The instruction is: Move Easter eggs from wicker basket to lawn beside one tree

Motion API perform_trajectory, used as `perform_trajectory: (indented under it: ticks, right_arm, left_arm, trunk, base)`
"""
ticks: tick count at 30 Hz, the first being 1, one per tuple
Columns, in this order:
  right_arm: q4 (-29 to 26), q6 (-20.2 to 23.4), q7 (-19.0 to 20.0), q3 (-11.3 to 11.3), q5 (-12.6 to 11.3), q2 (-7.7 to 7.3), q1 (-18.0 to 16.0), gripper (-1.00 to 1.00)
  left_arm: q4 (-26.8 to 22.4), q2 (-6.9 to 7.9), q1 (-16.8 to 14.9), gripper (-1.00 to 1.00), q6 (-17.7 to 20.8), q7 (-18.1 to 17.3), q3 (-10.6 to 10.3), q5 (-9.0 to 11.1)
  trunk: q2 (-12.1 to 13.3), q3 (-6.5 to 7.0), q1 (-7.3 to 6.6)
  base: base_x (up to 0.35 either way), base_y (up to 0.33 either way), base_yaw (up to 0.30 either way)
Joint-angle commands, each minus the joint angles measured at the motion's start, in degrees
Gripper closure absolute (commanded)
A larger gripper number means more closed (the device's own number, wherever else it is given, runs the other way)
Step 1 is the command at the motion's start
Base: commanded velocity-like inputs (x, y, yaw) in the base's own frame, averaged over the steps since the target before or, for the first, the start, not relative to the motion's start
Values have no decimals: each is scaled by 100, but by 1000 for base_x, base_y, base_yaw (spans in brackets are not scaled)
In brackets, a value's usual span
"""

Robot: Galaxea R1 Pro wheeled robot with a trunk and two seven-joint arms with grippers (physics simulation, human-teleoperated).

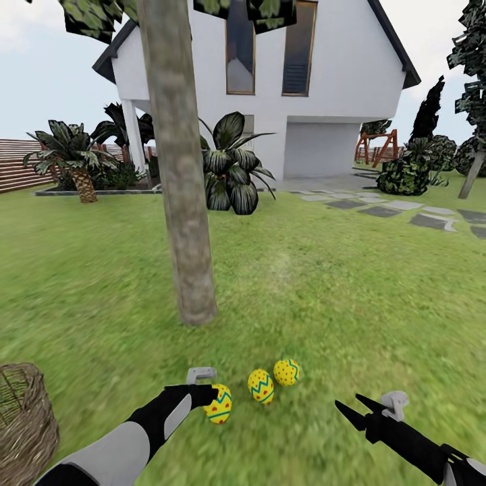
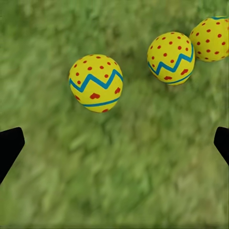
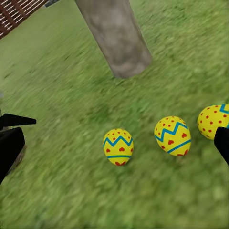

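Three Easter eggs (image 1: 260,386) lie in a row on the lawn (image 1: 337,297) just in front of the tree (image 1: 181,175) trunk. The left gripper (image 1: 202,391) is at the nearest egg (image 1: 219,403). The wicker basket (image 1: 23,422) stands well left of the tree; the right gripper (image 1: 351,406), its fingers parted, hovers to the right.

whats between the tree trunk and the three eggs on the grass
Only bare lawn. In the right wrist view a grassy strip separates the tree from the three Easter eggs; the head view shows the same open grass.
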Motion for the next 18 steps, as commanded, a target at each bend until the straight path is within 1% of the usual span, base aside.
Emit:
perform_trajectory:
  ticks: [1, 10, 17, 18]
  right_arm:
    - [-5, 42, 32, -10, 20, 2, -5, -100]
    - [-5, 43, 8, 15, 88, 4, -5, -100]
    - [-5, 44, -8, 35, 86, 9, -5, -100]
    - [-5, 46, -10, 38, 85, 8, -5, -100]
  left_arm:
    - [-12, 3, -2, -100, 24, 50, -46, 59]
    - [-10, 2, -2, -100, 24, 43, -47, 55]
    - [-8, 2, -2, -100, 24, 41, -47, 55]
    - [-8, 2, -2, -100, 24, 44, -47, 55]
  trunk:
    - [39, 13, -23]
    - [400, 174, -221]
    - [681, 300, -375]
    - [681, 300, -375]
  base:
    - [0, 0, 0]
    - [0, 0, 0]
    - [0, 0, 0]
    - [0, 0, 0]
